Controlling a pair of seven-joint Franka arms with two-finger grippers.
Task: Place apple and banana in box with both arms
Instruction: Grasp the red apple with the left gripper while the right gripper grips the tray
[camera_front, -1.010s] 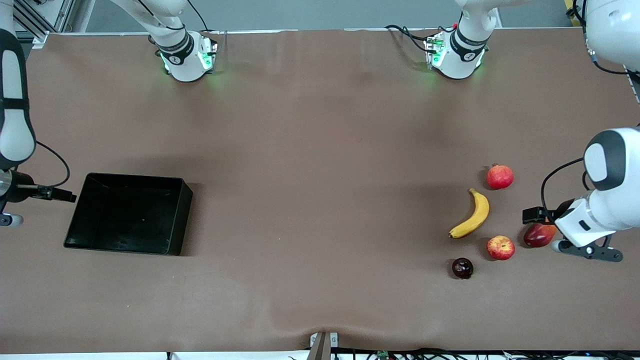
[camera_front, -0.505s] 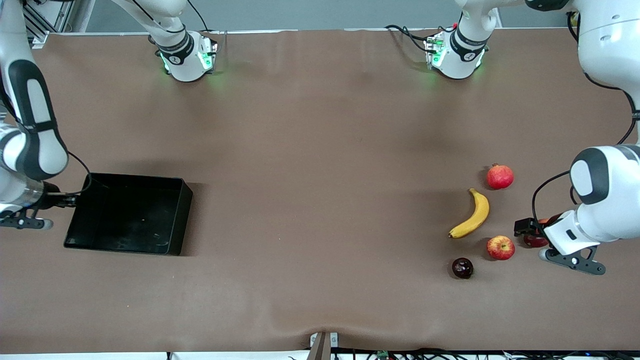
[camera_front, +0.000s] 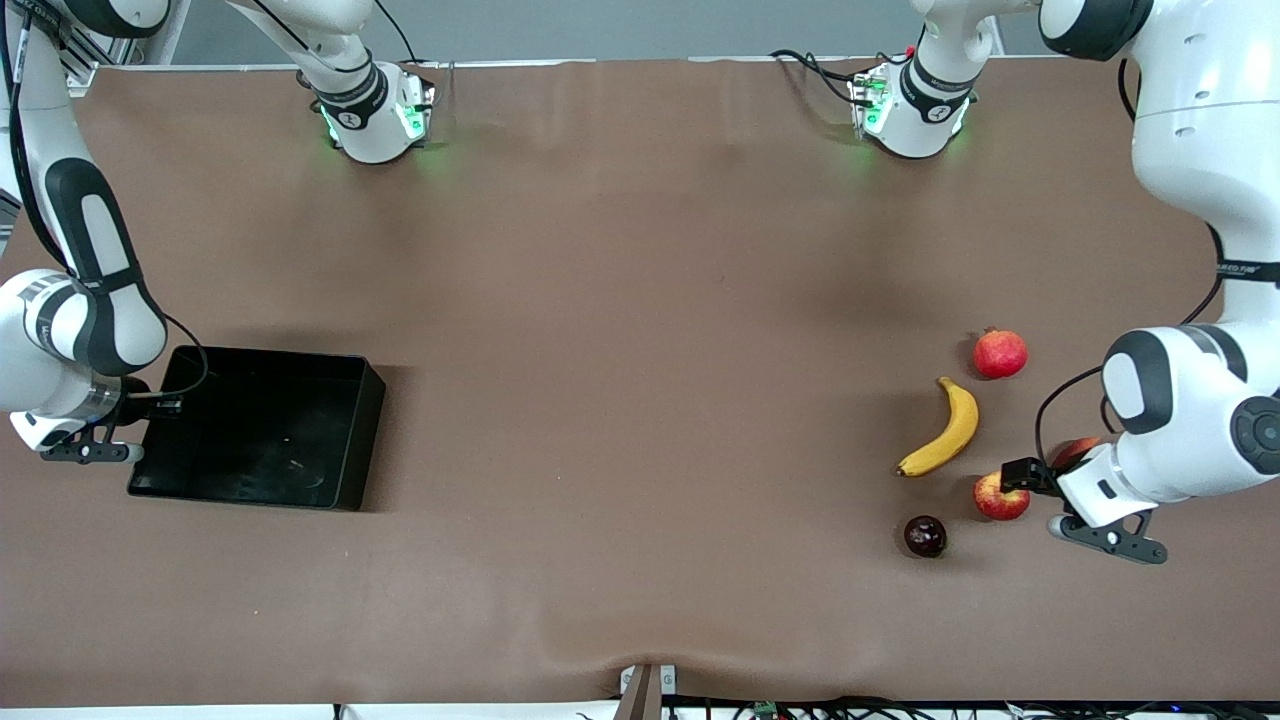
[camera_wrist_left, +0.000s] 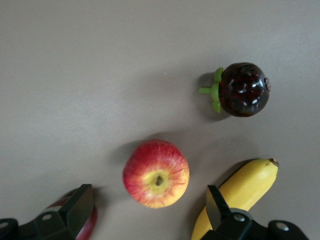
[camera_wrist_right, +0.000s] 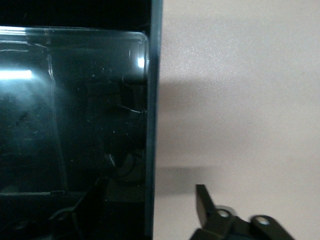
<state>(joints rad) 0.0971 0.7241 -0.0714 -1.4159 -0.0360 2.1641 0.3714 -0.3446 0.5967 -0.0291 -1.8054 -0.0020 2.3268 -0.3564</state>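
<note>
A brown cloth-covered table (camera_front: 640, 400) fills the front view, with both arm bases along its top edge. Lowest in the frame at the lower right lies a dark purple mangosteen (camera_front: 925, 536) with a green calyx. Just above it sits the apple (camera_front: 999, 497), red with yellow streaks, its dimpled top facing up in the left wrist view. The left gripper (camera_wrist_left: 150, 212) hangs over the apple with its jaws spread wide, one finger to each side of the fruit. A dark-red fruit (camera_front: 1075, 452) peeks out beside the wrist. Higher up, the banana (camera_front: 943, 428) lies flat, yellow with dark tips, its long axis running diagonally from lower left to upper right. Above it rests a pomegranate (camera_front: 1000, 353). At centre left, the glossy black box (camera_front: 258, 428) sits empty; the right gripper (camera_wrist_right: 150, 210), jaws open, straddles its outer wall.
</note>
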